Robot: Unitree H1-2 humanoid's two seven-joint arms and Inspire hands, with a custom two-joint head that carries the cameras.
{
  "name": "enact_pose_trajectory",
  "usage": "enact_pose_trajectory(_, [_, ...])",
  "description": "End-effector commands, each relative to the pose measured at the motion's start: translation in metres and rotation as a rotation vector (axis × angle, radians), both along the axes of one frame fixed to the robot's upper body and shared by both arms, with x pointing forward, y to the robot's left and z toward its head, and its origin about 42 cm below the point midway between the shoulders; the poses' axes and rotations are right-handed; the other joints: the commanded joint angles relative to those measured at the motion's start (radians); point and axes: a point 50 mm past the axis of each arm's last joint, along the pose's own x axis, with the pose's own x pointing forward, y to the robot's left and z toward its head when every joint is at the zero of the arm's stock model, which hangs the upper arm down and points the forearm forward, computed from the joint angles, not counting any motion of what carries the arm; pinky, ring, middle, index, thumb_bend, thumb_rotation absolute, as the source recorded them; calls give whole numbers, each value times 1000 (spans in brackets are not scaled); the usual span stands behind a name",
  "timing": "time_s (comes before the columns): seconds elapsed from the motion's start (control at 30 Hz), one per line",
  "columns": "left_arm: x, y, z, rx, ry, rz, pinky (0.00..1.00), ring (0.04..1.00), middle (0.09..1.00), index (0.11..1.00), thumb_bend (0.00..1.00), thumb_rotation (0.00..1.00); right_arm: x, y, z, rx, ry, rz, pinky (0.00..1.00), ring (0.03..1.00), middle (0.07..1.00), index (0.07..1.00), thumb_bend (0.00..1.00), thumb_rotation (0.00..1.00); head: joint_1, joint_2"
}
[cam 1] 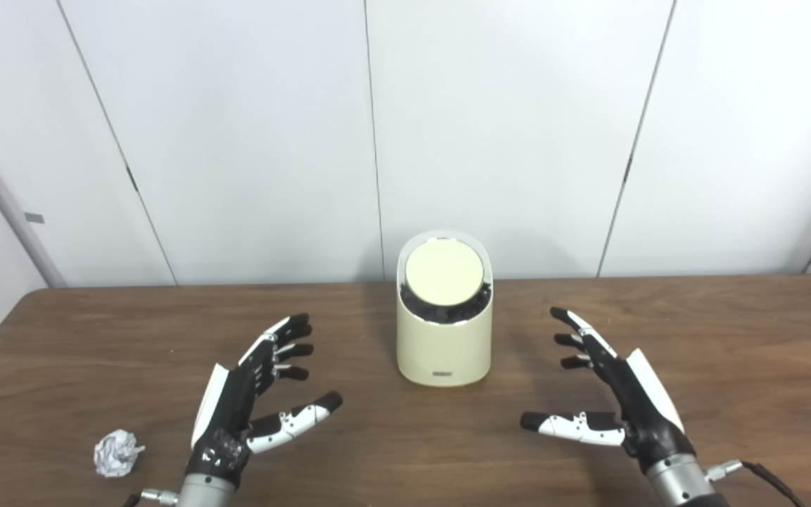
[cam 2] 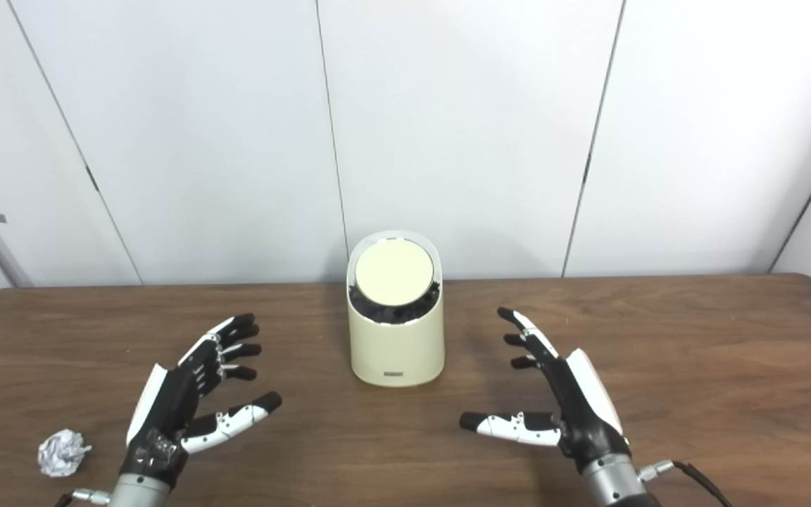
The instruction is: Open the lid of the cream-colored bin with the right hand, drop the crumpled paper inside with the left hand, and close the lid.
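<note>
A cream-colored cylindrical plastic bin (cam 2: 396, 345) stands lid shut on the brown wooden bench (cam 2: 694, 352). Left hand (cam 2: 180, 401) and right hand (cam 2: 560, 401) flank it, fingers (cam 2: 233, 350) spread, holding nothing. White crumpled paper (cam 2: 63, 453) lies left of the bin, beside the left hand.

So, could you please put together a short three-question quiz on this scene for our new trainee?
1. True or false: the lid of the cream-colored bin is shut.
2. Which hand is nearer the crumpled paper? A) the left hand B) the right hand
3. Fill in: both hands are ____ and hold nothing.

Key:
1. True. The round lid sits in place on top of the bin.
2. A. The paper lies on the table just to the outer side of the left hand, not touching it.
3. Open, with fingers spread, either side of the bin.
</note>
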Motion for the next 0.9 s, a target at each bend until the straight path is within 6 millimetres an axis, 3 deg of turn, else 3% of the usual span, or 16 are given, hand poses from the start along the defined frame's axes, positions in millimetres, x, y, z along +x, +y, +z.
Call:
enact_pose_trajectory(0.0, [-1, 2, 14, 5, -55, 2, 682, 787, 852, 876, 716, 173, 5, 2, 16, 3, -60, 10, 707, 846, 935, 924, 837, 378, 0, 1])
enact_pose_trajectory(0.73, [0, 1, 13, 7, -51, -4, 666, 776, 844, 869, 721, 178, 5, 4, 13, -1, -58, 33, 670, 846, 924, 918, 824, 370, 12, -7])
enact_pose_trajectory(0.87, [-2, 0, 10, 11, -50, -13, 673, 766, 839, 872, 711, 151, 4, 9, 18, -11, -100, 31, 689, 843, 918, 899, 808, 339, 17, -46])
